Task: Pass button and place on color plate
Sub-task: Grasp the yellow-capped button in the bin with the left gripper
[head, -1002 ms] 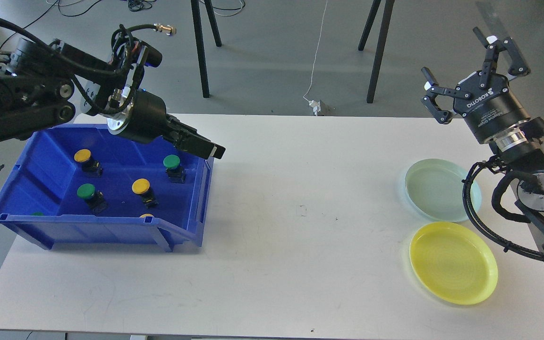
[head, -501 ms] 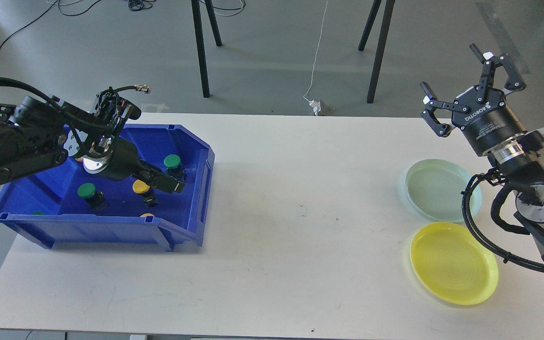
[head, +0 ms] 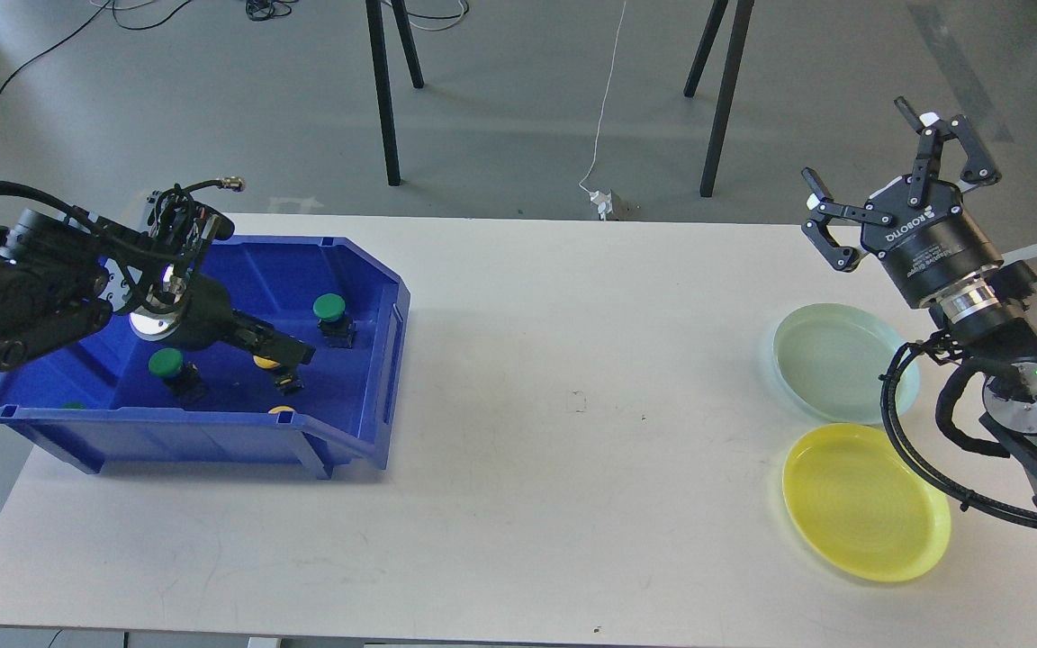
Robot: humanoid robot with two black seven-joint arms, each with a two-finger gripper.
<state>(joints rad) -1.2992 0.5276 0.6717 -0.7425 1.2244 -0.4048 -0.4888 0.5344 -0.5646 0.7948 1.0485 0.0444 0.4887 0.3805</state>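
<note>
A blue bin (head: 212, 430) at the left holds several push buttons. I see a green one (head: 330, 309) at the back right, a green one (head: 165, 363) at the left, and a yellow one (head: 264, 363) in the middle. My left gripper (head: 295, 351) reaches down into the bin. Its dark fingers lie right over the yellow button and hide part of it; I cannot tell how the jaws stand. My right gripper (head: 879, 153) is open and empty, held high above the table's far right. A pale green plate (head: 829, 360) and a yellow plate (head: 865, 499) lie below it.
Two more button tops peek over the bin's front wall, a yellow one (head: 280, 410) and a green one (head: 71, 406). My right arm's cable (head: 910, 450) loops over the plates' right edges. Black stand legs (head: 383, 90) are on the floor behind the white table (head: 572, 405).
My left arm has dropped from above the bin's back rim down into the bin, and its fingers have drawn left onto the middle yellow button. My right gripper has shifted slightly.
</note>
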